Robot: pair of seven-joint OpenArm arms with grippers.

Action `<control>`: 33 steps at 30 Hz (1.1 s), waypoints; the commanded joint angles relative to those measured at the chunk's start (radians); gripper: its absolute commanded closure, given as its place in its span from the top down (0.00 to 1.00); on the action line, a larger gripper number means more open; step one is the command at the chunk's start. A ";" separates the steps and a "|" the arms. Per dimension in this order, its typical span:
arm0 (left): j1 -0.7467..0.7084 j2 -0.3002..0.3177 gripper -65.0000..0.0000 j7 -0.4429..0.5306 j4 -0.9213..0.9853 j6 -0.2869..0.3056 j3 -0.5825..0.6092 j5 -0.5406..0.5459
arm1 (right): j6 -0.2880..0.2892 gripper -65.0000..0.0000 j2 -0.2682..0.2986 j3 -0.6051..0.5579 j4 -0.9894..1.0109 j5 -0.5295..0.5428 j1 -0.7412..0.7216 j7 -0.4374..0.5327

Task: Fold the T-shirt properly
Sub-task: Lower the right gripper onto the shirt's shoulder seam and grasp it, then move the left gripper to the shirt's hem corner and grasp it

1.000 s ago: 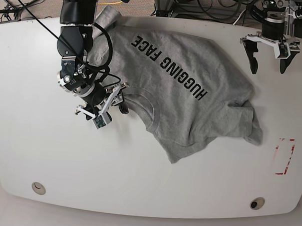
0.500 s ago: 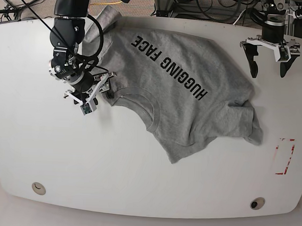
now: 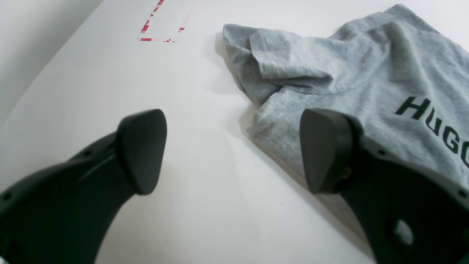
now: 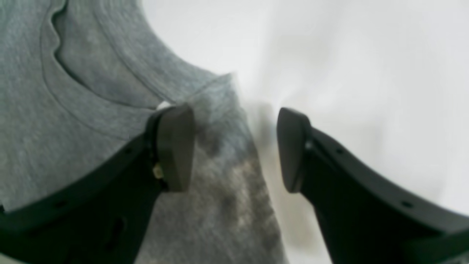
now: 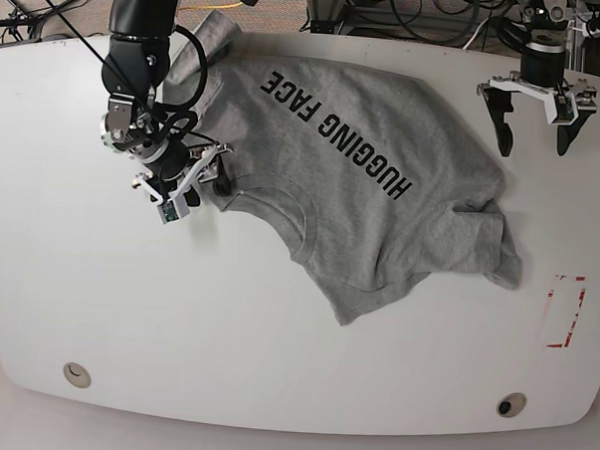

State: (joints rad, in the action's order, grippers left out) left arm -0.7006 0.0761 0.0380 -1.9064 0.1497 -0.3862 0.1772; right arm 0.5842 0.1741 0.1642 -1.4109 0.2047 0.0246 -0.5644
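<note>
Right gripper (image 5: 196, 177) pulled back to shoulder edge of T-shirt (image 5: 381, 189), jaws part-open straddling hem, nothing held; left gripper (image 5: 535, 120) wide, idle beyond far corner; fold unstarted.

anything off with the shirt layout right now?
Yes. The shirt lies skewed across the table, not squared up. The sleeve nearest the red tape mark is bunched and folded over itself; the rest lies mostly flat.

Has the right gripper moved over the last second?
Yes. In the base view the right gripper has shifted up and left, from near the collar toward the T-shirt's shoulder edge.
</note>
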 commanded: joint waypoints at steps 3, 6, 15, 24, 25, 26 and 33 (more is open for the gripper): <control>-0.003 0.009 0.82 0.013 -0.014 -0.003 -0.010 0.003 | 0.001 0.37 -0.028 0.001 0.008 -0.023 -0.004 -0.038; 0.039 0.006 0.82 -0.049 -0.017 -0.003 -0.041 0.008 | 0.001 0.13 -0.037 -0.001 0.006 -0.023 -0.004 -0.038; 0.267 0.006 0.82 -0.421 -0.020 0.001 -0.167 0.009 | -0.007 0.00 -0.037 -0.001 -0.043 -0.023 -0.013 -0.041; 0.474 0.011 0.82 -0.656 -0.015 0.001 -0.196 0.005 | -0.007 0.00 -0.014 0.004 -0.301 -0.023 0.004 -0.115; 0.487 0.011 0.82 -0.666 -0.015 0.001 -0.195 0.005 | -0.007 0.00 -0.009 0.004 -0.330 -0.023 0.004 -0.124; 0.499 0.011 0.82 -0.675 -0.015 0.001 -0.193 0.005 | -0.007 0.00 -0.006 0.004 -0.357 -0.023 0.004 -0.133; 0.542 0.011 0.82 -0.761 -0.014 0.092 -0.161 0.003 | -0.007 0.00 0.026 0.005 -0.592 -0.023 0.002 -0.153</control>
State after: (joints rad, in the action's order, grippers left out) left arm -0.1719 0.0753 -0.7300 -1.9041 0.2127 -0.5472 0.1757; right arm 0.5774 0.1730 0.1661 -1.9331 0.1654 0.0456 -0.7441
